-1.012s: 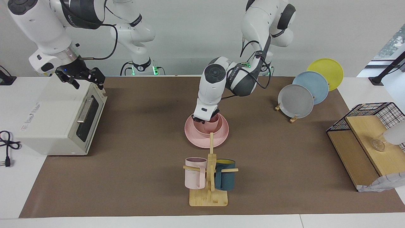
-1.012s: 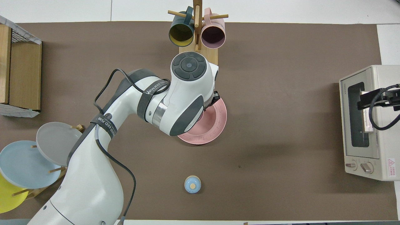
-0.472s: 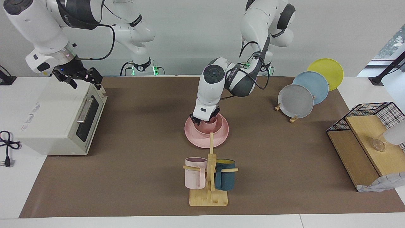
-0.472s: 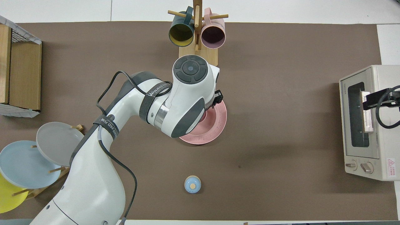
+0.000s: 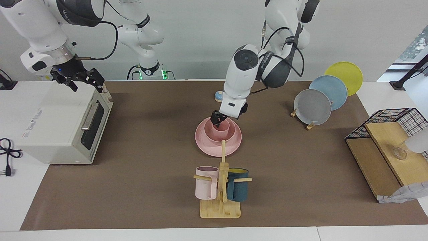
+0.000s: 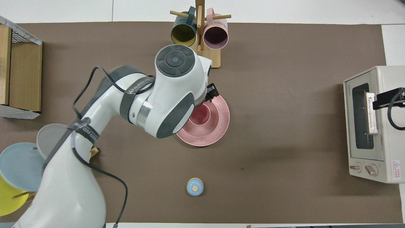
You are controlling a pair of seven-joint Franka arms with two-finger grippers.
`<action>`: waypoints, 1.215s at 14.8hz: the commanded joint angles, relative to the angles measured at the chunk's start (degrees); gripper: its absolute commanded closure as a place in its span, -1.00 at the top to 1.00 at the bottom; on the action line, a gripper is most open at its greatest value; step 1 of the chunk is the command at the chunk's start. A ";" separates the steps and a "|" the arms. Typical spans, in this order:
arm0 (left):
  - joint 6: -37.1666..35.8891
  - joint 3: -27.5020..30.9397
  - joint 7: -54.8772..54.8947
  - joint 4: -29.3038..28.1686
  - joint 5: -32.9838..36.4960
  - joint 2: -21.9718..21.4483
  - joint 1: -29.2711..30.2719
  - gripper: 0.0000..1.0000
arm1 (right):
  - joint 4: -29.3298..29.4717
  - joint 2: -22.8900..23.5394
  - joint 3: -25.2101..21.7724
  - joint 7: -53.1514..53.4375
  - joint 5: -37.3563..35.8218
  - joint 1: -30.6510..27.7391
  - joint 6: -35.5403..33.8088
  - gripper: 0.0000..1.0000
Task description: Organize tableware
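- Pink plate [image 5: 204, 144] sits mid-table; pink bowl [image 5: 219, 135] nested on it, pink cup [image 5: 223, 126] standing upright inside the bowl; stack looks complete
- Left gripper [image 5: 217, 119] hangs well above the cup's rim on the side toward the right arm's end; holds nothing; the fingers are apart
- Key relation: stack lies straight below the left gripper, but the fingers are already well clear above the cup rim; a sideways drift should not clip it. Judgement only
- Left arm is the nearer one by far; right gripper [image 5: 80, 78] waits over the toaster oven [image 5: 63, 124] at its own end, well apart, fingers apart and empty
- Mug stand [image 5: 220, 187] with pink and teal mugs stands farther from the robots than the stack, its post top close to the plate's edge; little room that way
- Small blue knob [image 6: 195, 186] lies nearer the robots than the plate, apart from it
- Open mat either side of the stack; plate rack [image 5: 321, 100] off toward the left arm's end
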 commanded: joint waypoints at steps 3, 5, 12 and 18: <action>-9.58 -0.10 15.53 -1.98 2.11 -10.07 12.66 1.00 | 0.14 -0.50 0.30 -0.02 0.88 0.53 -1.23 1.00; -13.44 -0.01 25.71 -1.98 2.02 -13.06 18.55 1.00 | -0.04 -0.59 0.30 -0.02 0.88 0.62 -1.15 1.00; -16.81 0.08 46.40 -10.38 2.11 -21.58 27.98 1.00 | -0.57 -0.76 0.30 -0.11 0.88 0.79 -1.15 1.00; -16.27 0.25 51.15 -12.79 3.68 -23.72 27.81 1.00 | -0.57 -0.76 0.30 -0.11 0.88 0.70 -1.15 1.00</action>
